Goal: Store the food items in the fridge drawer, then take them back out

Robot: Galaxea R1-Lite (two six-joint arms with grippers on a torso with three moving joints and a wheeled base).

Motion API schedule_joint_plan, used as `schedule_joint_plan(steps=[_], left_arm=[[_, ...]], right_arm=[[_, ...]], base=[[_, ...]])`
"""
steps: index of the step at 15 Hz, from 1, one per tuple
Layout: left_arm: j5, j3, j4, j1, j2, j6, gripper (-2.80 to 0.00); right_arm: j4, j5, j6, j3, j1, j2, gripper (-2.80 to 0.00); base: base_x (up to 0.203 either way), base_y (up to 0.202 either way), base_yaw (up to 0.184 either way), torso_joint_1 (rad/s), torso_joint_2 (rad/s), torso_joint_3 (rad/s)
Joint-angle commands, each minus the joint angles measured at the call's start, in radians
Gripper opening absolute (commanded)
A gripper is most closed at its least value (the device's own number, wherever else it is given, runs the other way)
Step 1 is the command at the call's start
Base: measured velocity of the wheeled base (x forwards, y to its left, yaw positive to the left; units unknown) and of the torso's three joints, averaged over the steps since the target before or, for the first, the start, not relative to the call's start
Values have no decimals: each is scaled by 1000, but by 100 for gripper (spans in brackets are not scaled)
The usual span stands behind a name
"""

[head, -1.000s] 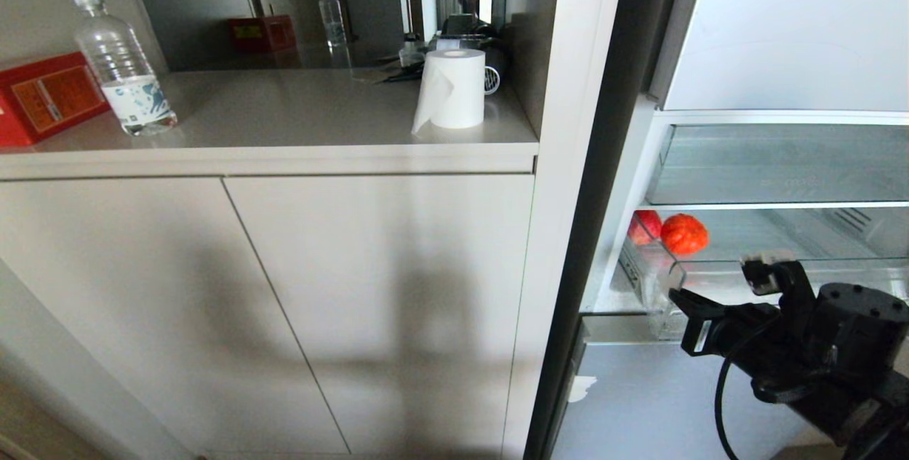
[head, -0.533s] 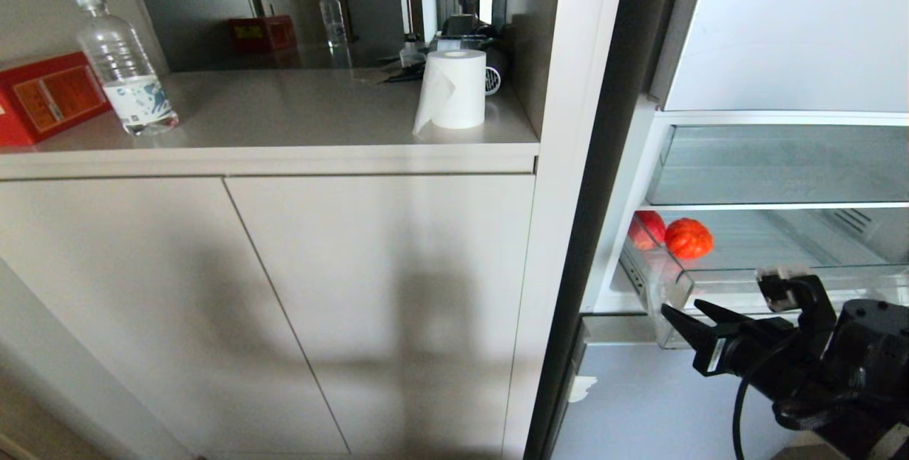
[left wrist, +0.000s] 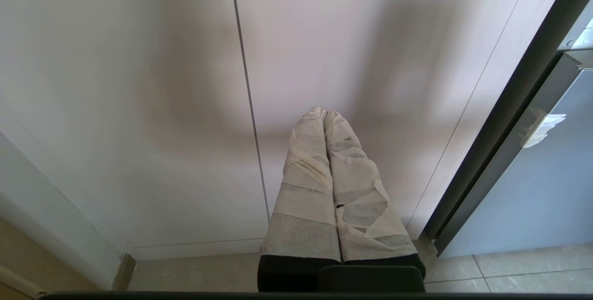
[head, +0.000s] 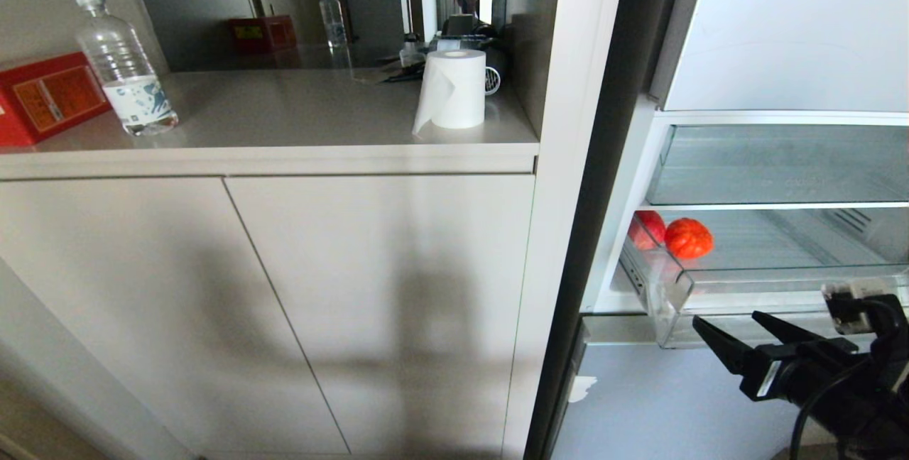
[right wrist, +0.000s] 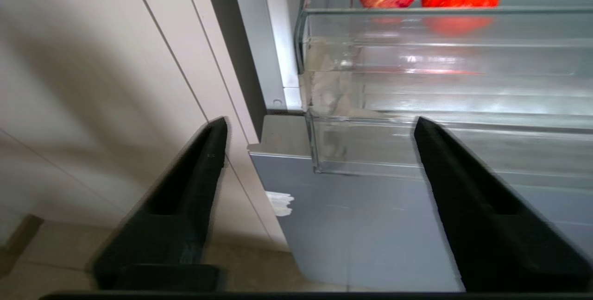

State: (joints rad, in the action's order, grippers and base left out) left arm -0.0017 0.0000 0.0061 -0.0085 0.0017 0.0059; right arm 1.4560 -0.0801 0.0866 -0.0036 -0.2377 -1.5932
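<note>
The right gripper [head: 738, 329] now sits lower and further right than a second ago, drawn back from the fridge drawer [head: 671, 289]. Its fingers [right wrist: 204, 152], pressed together before, now stand wide apart. The drawer's front lip shows clear of the gripper.

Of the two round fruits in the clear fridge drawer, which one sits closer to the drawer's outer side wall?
The plain red, apple-like fruit lies against the side wall of the fridge drawer; the orange-red ribbed fruit sits beside it, further inward.

Fridge drawer [head: 671, 289] clear glossy plastic; paper roll [head: 454, 89] matt white.
</note>
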Motion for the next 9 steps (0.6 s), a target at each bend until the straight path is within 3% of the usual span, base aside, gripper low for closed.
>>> schedule_joint_plan(steps=[1,5,7,9], left_arm=[[0,0,0,-1,1,0,-280],[0,0,0,1,1,0,-280],[0,0,0,-1,1,0,-280],[0,0,0,-1,1,0,-280]], right_arm=[[-32,-3,-3,-1,1,114,-280],[-151,-15,-12,-65,60,232,-280],[-327,-17,-13,-198,122,271,-280],[-620,-10,-10,-382,173,291,-280]], base=[[0,0,0,0,0,0],[0,0,0,0,0,0],[0,0,0,0,0,0],[0,0,0,0,0,0]])
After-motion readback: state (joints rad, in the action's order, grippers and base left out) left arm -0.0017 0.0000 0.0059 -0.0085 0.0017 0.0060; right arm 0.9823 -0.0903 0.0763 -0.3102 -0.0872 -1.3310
